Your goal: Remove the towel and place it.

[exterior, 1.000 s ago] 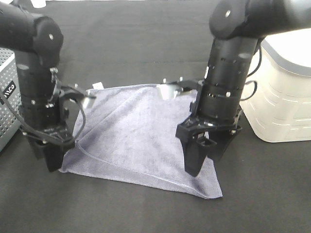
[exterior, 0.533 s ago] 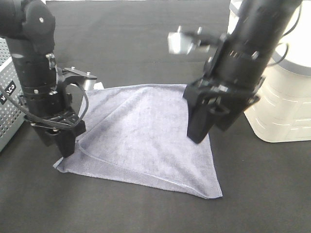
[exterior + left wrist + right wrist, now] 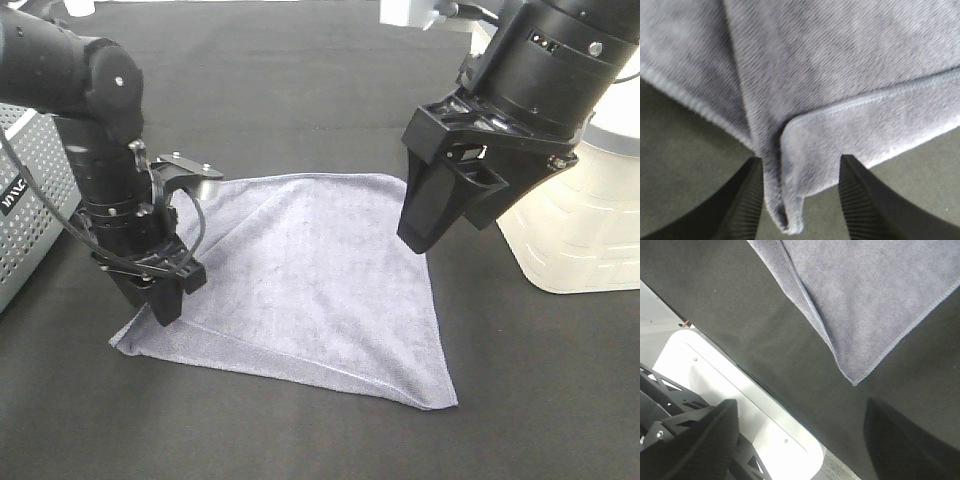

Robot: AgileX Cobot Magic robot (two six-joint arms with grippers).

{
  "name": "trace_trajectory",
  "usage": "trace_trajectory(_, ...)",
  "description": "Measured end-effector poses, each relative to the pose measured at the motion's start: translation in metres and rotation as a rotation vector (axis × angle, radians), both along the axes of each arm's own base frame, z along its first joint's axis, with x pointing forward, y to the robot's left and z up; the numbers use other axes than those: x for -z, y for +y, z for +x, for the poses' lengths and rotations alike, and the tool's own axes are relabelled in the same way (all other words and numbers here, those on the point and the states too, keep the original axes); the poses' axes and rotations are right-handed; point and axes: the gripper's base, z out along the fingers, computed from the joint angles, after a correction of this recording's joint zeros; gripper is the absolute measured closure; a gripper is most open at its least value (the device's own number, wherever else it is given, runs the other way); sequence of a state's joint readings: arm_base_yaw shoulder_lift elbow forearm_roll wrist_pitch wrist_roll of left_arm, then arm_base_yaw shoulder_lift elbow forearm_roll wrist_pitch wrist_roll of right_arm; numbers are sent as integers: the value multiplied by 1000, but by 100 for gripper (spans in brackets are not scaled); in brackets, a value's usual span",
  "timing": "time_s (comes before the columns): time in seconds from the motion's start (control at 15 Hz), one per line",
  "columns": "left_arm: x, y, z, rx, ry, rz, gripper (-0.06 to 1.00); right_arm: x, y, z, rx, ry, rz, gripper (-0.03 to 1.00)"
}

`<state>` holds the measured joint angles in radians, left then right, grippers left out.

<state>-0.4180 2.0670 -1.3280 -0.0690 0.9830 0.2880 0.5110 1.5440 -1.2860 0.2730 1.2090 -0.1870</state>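
The grey-purple towel [image 3: 300, 270] lies spread flat on the black table, with a fold along its left side. My left gripper [image 3: 162, 303] is low over the towel's near-left corner. In the left wrist view its fingers [image 3: 747, 200] stand apart, and the folded, hemmed corner of the towel [image 3: 805, 160] lies between them without being pinched. My right gripper [image 3: 425, 228] hangs open and empty, raised above the towel's right edge. The right wrist view shows its spread fingers [image 3: 690, 445] high over a towel corner [image 3: 865, 295].
A white plastic basket [image 3: 580, 230] stands at the right edge of the table. A grey perforated metal box [image 3: 30, 190] stands at the far left. The black table [image 3: 300, 80] stretches behind the towel.
My right gripper has lifted off the towel's right side, rising up and back. My left gripper has shifted right onto the towel's near-left corner. The towel lies where it was.
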Motion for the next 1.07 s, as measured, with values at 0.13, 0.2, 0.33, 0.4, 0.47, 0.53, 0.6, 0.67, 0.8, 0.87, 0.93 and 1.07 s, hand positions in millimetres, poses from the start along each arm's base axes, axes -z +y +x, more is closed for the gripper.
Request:
trace_trajectory(0.13, 0, -5, 0, 10, -19, -7, 60, -1, 0, 0, 7, 2, 0, 28)
trace_trajectory(0.2, 0, -5, 1, 11, -22, -8, 65, -1, 0, 0, 8, 2, 0, 28)
trace_trajectory(0.33, 0, -4, 1, 16, -24, -2, 78, -1, 0, 0, 8, 2, 0, 28)
trace_trajectory(0.4, 0, -4, 1, 19, -23, 2, 88, -1, 0, 0, 8, 2, 0, 28)
trace_trajectory(0.47, 0, -4, 0, 21, -17, 7, 94, 0, 0, -1, 8, 3, -1, 28)
trace_trajectory(0.53, 0, -3, -2, 24, 7, 18, 94, 0, 0, -1, 8, 6, -2, 28)
trace_trajectory(0.6, -1, -1, -5, 27, 41, 32, 94, 0, 0, -1, 9, 6, -2, 28)
trace_trajectory(0.67, -1, 1, -9, 46, 88, 49, 94, 0, 0, -1, 9, 6, -2, 28)
trace_trajectory(0.8, -3, 3, -16, 92, 160, 70, 94, 0, 0, -1, 9, 6, -2, 28)
trace_trajectory(0.87, -3, 4, -18, 117, 189, 77, 94, 0, 0, -1, 9, 6, -2, 28)
trace_trajectory(0.93, -5, 5, -19, 138, 193, 75, 94, 0, 0, -1, 9, 6, -2, 28)
trace_trajectory(1.07, -11, 6, -25, 178, 192, 58, 94, 0, 0, -1, 9, 6, -2, 28)
